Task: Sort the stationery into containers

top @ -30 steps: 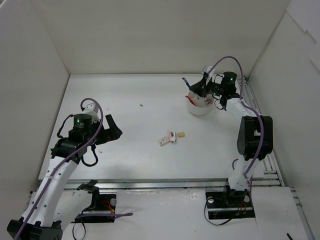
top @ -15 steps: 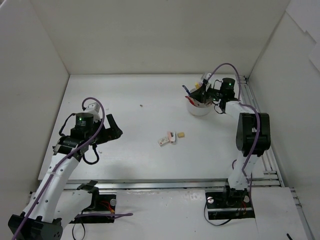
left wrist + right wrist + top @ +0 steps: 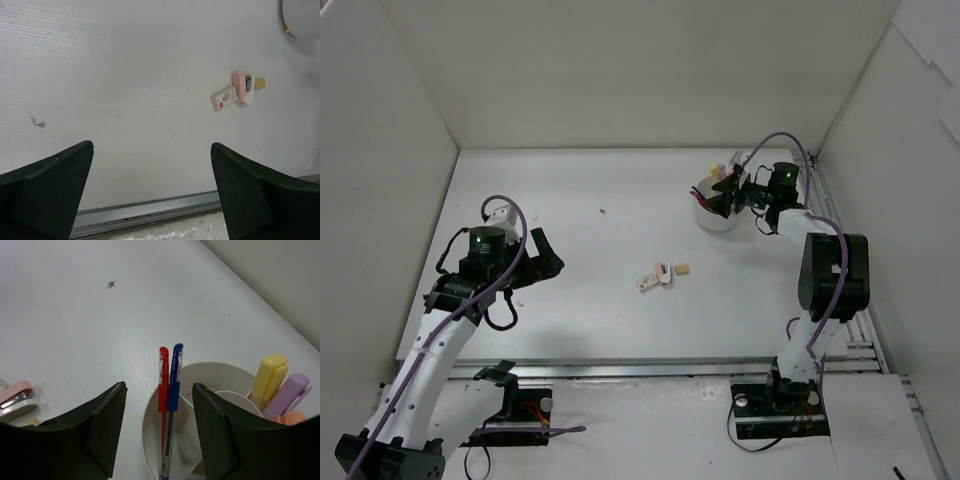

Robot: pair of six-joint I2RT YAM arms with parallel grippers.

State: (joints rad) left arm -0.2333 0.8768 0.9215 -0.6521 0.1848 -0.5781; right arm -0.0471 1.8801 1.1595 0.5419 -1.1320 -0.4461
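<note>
The white round container (image 3: 718, 218) stands at the back right. In the right wrist view a red pen (image 3: 163, 375) and a blue pen (image 3: 174, 375) lean side by side in one compartment of the container (image 3: 220, 367). A yellow marker (image 3: 268, 375), a purple marker (image 3: 290, 392) and an orange one (image 3: 289, 418) stand in another. My right gripper (image 3: 159, 386) (image 3: 725, 197) hangs open over the pens, touching neither. Mid-table lie a white eraser (image 3: 223, 98) (image 3: 648, 281), a pink piece (image 3: 240, 86) and a tan block (image 3: 260, 82). My left gripper (image 3: 152, 146) (image 3: 548, 258) is open and empty, left of them.
White walls enclose the table on three sides. A metal rail (image 3: 150, 210) runs along the near edge, and another rail (image 3: 865, 330) runs along the right side. A small dark speck (image 3: 603, 211) marks the table's middle back.
My right gripper went from shut to open and drew back to the right. The blue pen it carried now stands in the container beside the red one. The left arm stayed put.
</note>
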